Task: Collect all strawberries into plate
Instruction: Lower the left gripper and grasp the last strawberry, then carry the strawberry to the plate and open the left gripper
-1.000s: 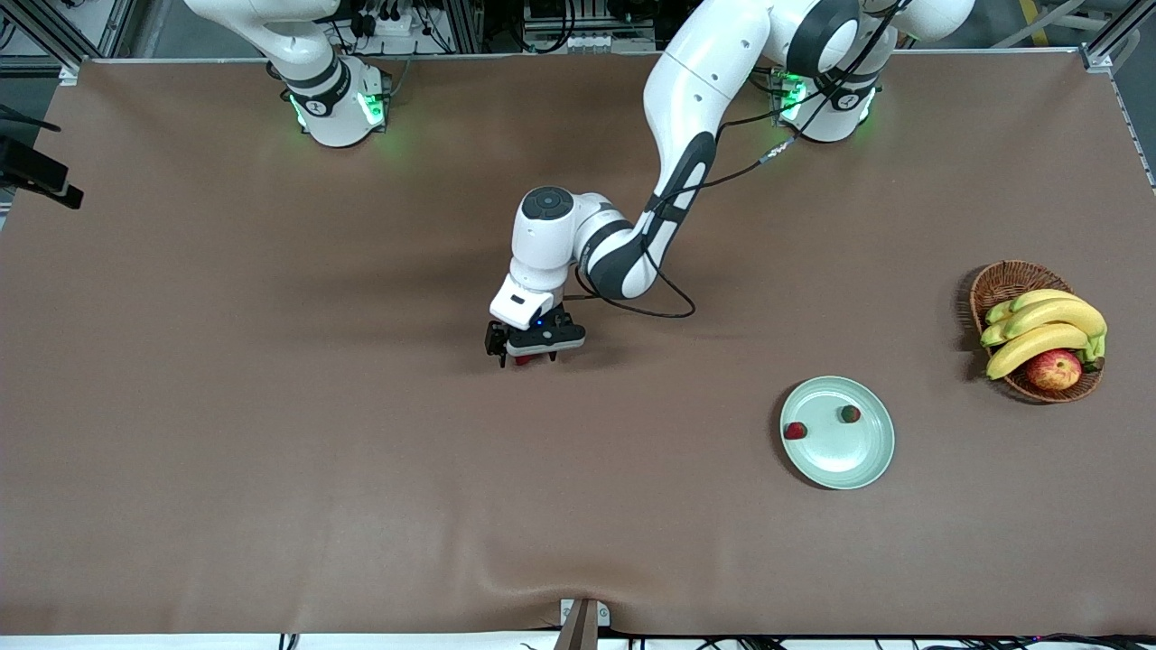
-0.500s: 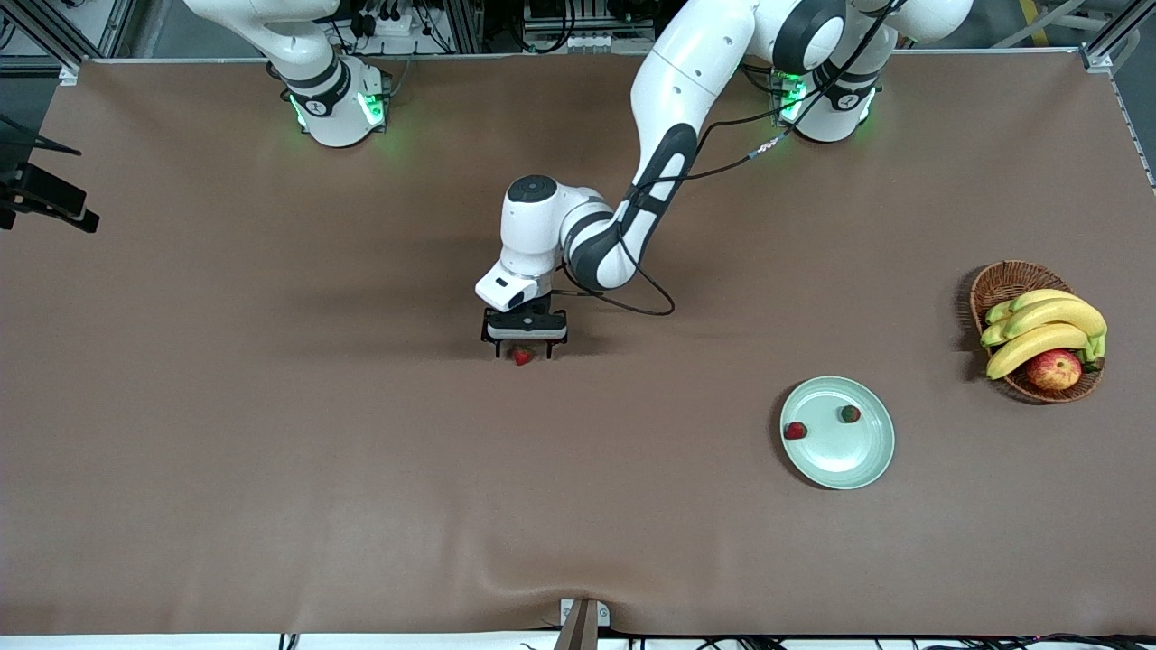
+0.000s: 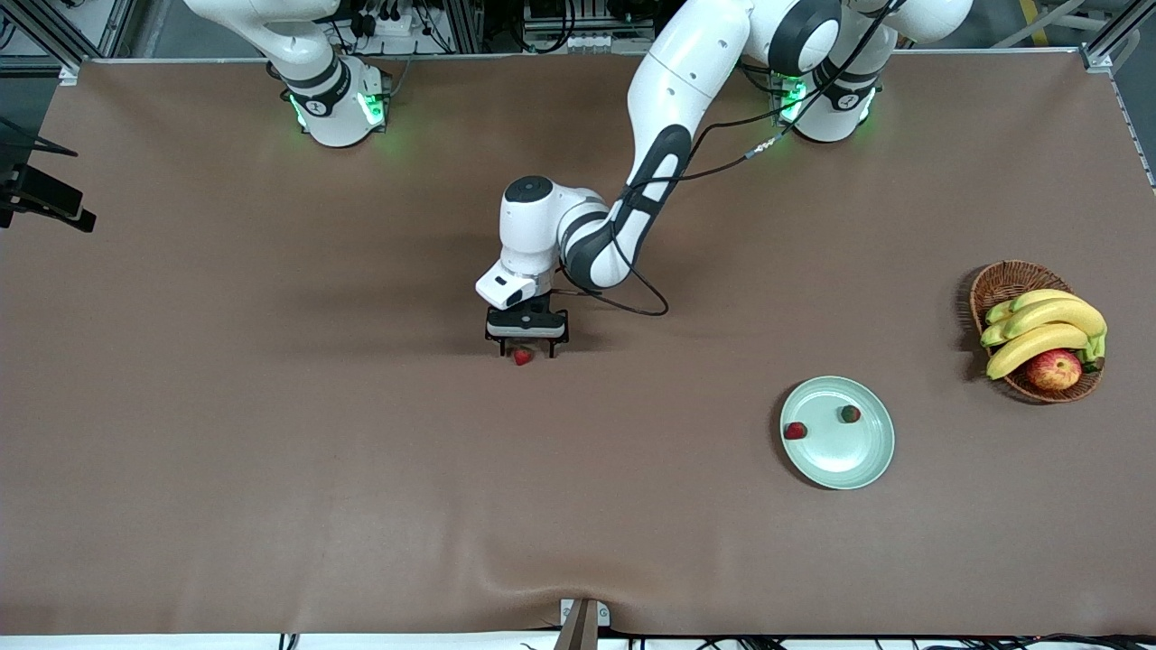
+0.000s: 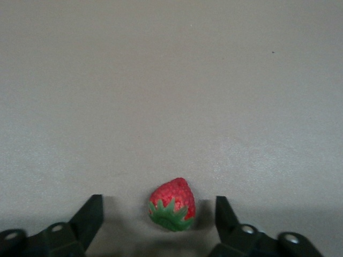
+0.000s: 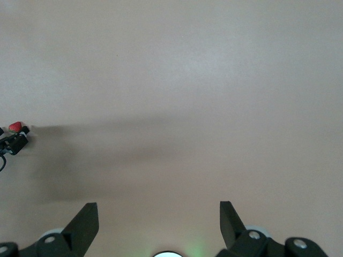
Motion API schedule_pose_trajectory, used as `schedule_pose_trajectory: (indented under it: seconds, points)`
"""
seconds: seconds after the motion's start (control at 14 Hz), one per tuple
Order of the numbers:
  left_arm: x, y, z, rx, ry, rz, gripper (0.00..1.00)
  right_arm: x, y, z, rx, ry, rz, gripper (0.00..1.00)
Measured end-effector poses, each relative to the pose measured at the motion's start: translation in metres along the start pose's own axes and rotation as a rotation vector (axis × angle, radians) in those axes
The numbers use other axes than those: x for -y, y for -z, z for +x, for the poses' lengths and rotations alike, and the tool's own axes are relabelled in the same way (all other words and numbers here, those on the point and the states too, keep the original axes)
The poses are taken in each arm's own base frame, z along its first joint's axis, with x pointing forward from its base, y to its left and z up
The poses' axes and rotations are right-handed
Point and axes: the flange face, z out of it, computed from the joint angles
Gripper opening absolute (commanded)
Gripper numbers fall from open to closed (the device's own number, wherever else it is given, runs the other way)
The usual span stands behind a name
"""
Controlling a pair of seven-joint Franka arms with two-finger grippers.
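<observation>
A strawberry (image 3: 521, 357) lies on the brown table near its middle. My left gripper (image 3: 526, 351) is down at the table with its fingers open on either side of that berry, not touching it; in the left wrist view the strawberry (image 4: 172, 205) sits between the two open fingertips (image 4: 224, 215). Two more strawberries (image 3: 795, 431) (image 3: 850, 413) lie in the mint-green plate (image 3: 858, 465), toward the left arm's end and nearer the front camera. My right gripper (image 5: 158, 217) is open and empty over bare table; its arm waits near its base, its hand at the left edge of the front view.
A brown wicker basket (image 3: 1002, 282) with bananas (image 3: 1043, 329) and a red-yellow apple (image 3: 1053, 369) stands at the left arm's end of the table. A black cable (image 3: 632, 302) loops from the left arm.
The left gripper turned to square up and came down around the strawberry, which was half hidden under it a second ago. In the last half second it barely moved.
</observation>
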Motion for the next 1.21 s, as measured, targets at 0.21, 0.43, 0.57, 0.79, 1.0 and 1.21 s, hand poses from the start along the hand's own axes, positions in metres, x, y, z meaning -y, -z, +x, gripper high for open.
schedule_pose_trajectory:
  seconds: [0.21, 0.43, 0.57, 0.79, 1.0, 1.21]
  points:
    - [0.001, 0.000, 0.003, -0.004, 0.001, 0.007, 0.09, -0.004, 0.000, 0.000, 0.001, -0.008, 0.000, 1.00]
    - [-0.001, 0.002, 0.003, -0.006, 0.000, 0.005, 0.02, -0.003, 0.000, 0.000, 0.001, -0.005, 0.000, 1.00]
    - [-0.001, 0.002, 0.004, -0.005, 0.001, 0.009, 0.02, -0.003, 0.000, 0.000, 0.001, -0.005, 0.000, 1.00]
    - [0.002, 0.003, 0.012, -0.008, 0.045, 0.032, 0.02, -0.001, 0.000, 0.000, 0.002, -0.001, 0.000, 1.00]
    - [0.031, 0.019, 0.077, -0.041, 0.200, 0.077, 0.02, 0.001, 0.000, 0.000, 0.002, 0.002, 0.000, 1.00]
    - [0.108, 0.034, 0.174, -0.038, 0.410, 0.157, 0.04, 0.002, -0.001, 0.001, 0.004, 0.005, -0.001, 1.00]
